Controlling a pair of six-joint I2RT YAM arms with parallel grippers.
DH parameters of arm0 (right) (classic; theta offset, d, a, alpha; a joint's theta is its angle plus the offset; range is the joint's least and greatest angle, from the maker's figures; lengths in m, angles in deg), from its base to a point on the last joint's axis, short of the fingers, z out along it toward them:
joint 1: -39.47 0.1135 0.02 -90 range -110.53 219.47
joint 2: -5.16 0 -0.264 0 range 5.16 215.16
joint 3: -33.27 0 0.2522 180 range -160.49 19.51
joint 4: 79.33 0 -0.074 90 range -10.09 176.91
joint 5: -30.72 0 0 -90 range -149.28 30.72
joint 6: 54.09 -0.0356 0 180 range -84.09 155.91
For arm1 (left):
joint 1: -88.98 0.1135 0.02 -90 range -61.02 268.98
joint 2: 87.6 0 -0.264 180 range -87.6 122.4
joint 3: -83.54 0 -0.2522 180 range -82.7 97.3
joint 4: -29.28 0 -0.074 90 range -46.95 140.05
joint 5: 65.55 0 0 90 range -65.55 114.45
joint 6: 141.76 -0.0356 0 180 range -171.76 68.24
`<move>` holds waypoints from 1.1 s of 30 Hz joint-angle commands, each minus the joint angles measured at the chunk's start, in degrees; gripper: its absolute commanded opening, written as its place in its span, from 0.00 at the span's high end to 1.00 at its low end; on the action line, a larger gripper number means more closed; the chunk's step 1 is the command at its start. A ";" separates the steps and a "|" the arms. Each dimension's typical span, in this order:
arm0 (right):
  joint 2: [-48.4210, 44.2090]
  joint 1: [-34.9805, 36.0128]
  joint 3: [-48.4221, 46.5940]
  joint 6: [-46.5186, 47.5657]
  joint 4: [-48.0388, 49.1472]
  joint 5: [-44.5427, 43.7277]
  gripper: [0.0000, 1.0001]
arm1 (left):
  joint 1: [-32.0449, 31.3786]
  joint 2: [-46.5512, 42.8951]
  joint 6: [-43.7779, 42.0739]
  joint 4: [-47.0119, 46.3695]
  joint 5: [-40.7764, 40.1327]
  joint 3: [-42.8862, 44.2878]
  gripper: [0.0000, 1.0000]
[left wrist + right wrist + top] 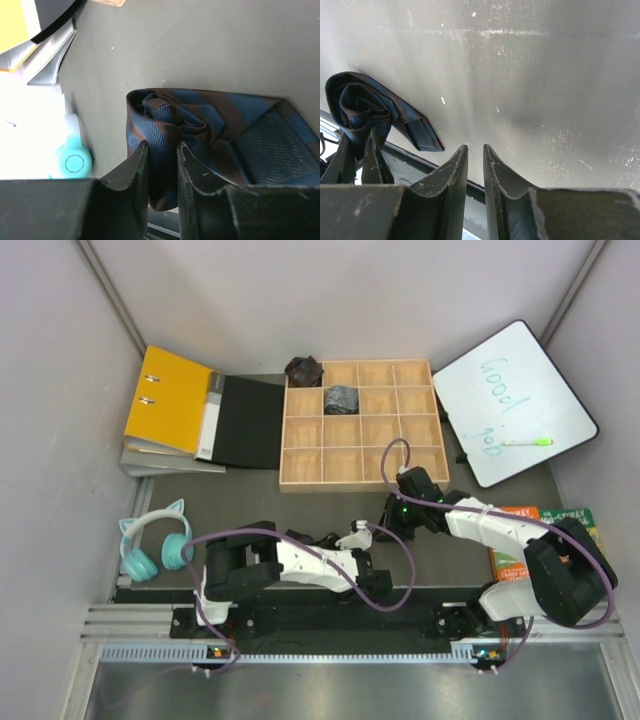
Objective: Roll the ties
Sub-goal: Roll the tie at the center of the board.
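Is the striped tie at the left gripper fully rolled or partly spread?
Partly rolled: the striped tie is coiled between the left gripper's fingers, but its pointed end lies flat on the table.

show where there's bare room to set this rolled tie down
Bare grey mat lies between the teal cat-ear headphones, the black folder cover and the wooden grid tray. Most cells are empty; two near its far-left corner hold dark rolled ties. Crowded at the near edge, where the left jaws pinch the blue-brown striped tie.
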 commanded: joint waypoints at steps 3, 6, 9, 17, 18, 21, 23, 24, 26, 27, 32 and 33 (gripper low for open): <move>-1.75 -0.58 -0.28 0.85 -0.02 -0.54 0.80 | -0.38 0.91 -4.83 -8.82 6.00 0.78 0.66; -1.75 -0.58 -0.37 0.68 0.07 -0.37 0.80 | -0.38 1.00 -5.54 -9.26 6.26 1.74 0.59; -2.02 -0.58 -0.54 0.59 -0.11 -0.37 0.80 | -0.38 0.91 -6.06 -9.61 6.61 2.71 0.46; -2.81 -0.66 -0.89 0.41 -0.46 -0.46 0.80 | -0.29 -3.39 -11.33 -13.30 11.88 4.65 0.18; -2.81 -0.58 -1.07 0.33 -0.46 -0.28 0.80 | -0.12 -3.92 -11.60 -13.22 12.41 5.43 0.17; -3.16 -0.58 -1.77 0.33 -0.99 -0.28 0.80 | 0.24 -6.73 -12.92 -14.35 14.77 6.23 0.15; -3.25 -0.58 -2.47 0.24 -1.34 -0.28 0.80 | 0.67 -9.88 -13.27 -14.71 15.66 6.14 0.14; -3.33 -0.58 -2.74 0.32 -1.51 -0.19 0.80 | 0.85 -11.03 -13.36 -15.06 16.45 6.06 0.14; -3.60 -0.49 -3.18 0.15 -1.34 0.07 0.80 | 1.47 -14.54 -12.92 -14.89 16.72 6.06 0.14; -3.60 -0.58 -3.18 0.06 -1.17 0.68 0.80 | 1.64 -15.78 -12.66 -14.63 16.89 6.06 0.14; -2.81 -0.31 -3.79 -0.38 0.77 3.49 0.80 | 3.49 -24.74 -5.73 -9.71 16.72 4.66 0.25; -2.37 0.04 -4.84 -0.29 0.59 3.59 0.80 | 3.75 -26.06 -4.32 -8.83 16.89 3.95 0.29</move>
